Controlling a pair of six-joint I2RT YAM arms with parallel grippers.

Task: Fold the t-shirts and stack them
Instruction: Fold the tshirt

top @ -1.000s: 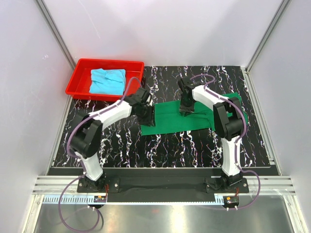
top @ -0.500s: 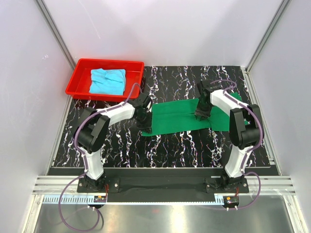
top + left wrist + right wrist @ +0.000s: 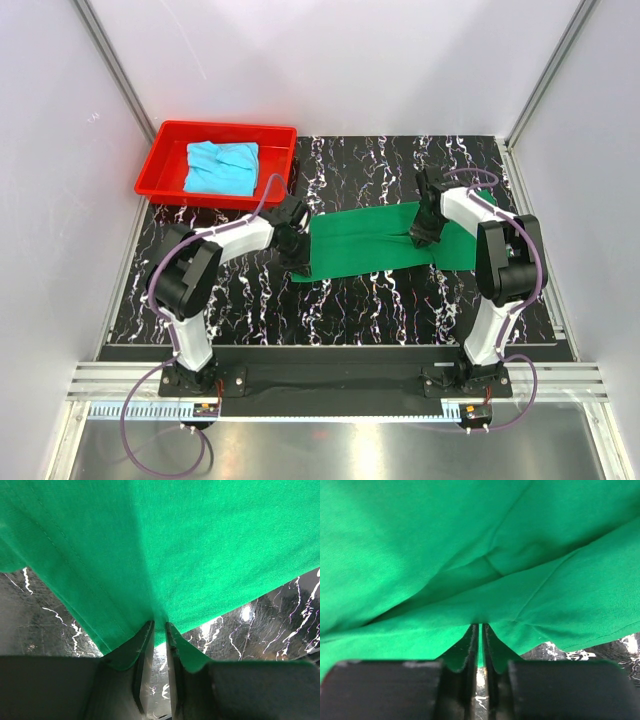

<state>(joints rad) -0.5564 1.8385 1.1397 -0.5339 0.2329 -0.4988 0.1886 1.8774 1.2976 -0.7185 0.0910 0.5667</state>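
Centrally, green shirt (image 3: 370, 240) on surface (image 3: 400, 300), left jaws closing on its left edge, right jaws clamped on a fold

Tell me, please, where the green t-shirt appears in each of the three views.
Top external: the green t-shirt lies spread across the middle, right of centre.
Left wrist: it fills the upper part, narrowing toward the bottom centre.
Right wrist: it fills nearly the whole picture.
Shared landmark: the black marbled mat under it, seen in all three.
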